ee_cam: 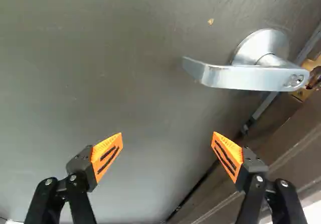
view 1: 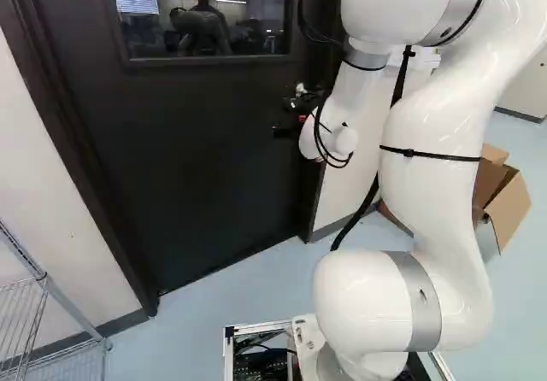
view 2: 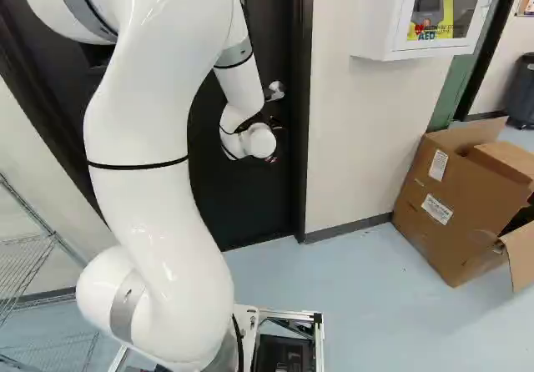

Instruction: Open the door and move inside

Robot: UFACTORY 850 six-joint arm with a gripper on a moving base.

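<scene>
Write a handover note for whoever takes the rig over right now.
Gripper: open, jaws wide apart, nothing between them.
Lever handle: ahead of the gripper, off toward the door frame, not gripped.
Door: appears shut; base in front of it.
Done: arm reached out close to the door.
Left: line up with the lever, probably grip and turn it, open the door, move inside.
</scene>
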